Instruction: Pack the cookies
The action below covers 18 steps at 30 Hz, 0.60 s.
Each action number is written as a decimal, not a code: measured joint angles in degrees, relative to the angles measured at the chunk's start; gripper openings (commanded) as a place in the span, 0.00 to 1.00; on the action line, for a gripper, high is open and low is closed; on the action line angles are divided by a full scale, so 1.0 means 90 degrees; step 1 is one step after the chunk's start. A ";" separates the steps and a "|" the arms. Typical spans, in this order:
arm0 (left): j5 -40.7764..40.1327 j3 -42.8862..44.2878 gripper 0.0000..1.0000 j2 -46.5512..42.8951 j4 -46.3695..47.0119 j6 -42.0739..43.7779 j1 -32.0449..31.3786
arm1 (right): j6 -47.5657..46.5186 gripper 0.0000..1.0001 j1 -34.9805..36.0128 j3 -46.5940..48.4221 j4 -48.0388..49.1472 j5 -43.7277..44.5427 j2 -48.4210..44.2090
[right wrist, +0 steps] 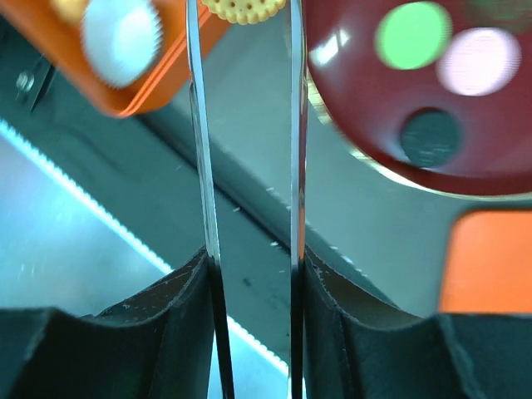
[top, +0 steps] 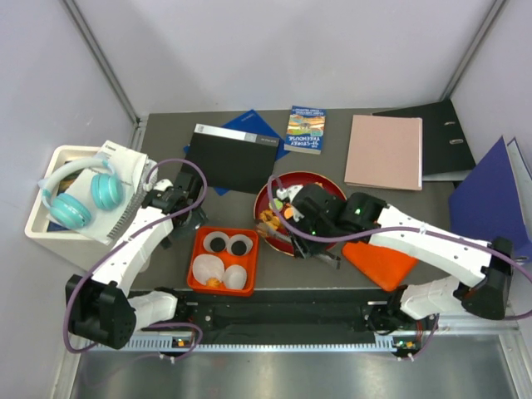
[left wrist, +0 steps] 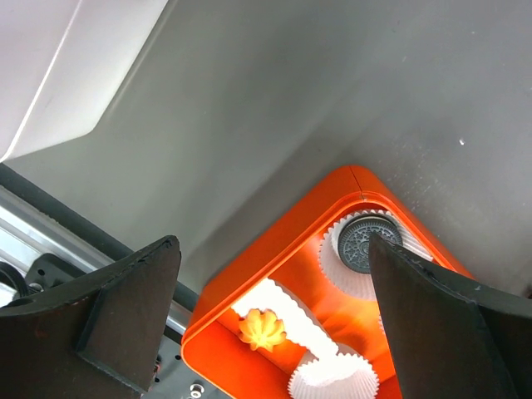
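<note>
Right wrist view: with tongs in right hand (right wrist: 243, 21) pinching a yellow cookie (right wrist: 248, 8) between red bowl (right wrist: 353, 125) and orange tray (right wrist: 158, 75), hold that grip firm, carry left over a white paper cup (right wrist: 120, 37), lower before releasing, clear of wide-spread left hand (left wrist: 270, 249).

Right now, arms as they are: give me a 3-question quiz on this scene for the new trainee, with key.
1. True or false: the left gripper holds a cookie.
2. The right gripper's tongs grip a cookie coloured: A green, B yellow, C black.
3. Fill in: the orange tray holds ___ paper cups.
Key: 1 false, it is open and empty; 2 B; 3 four.
</note>
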 measured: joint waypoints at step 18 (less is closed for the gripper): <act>0.0017 -0.0019 0.99 -0.0032 -0.0092 -0.0250 0.0002 | -0.0393 0.34 0.0852 0.0250 0.0357 -0.0971 0.1059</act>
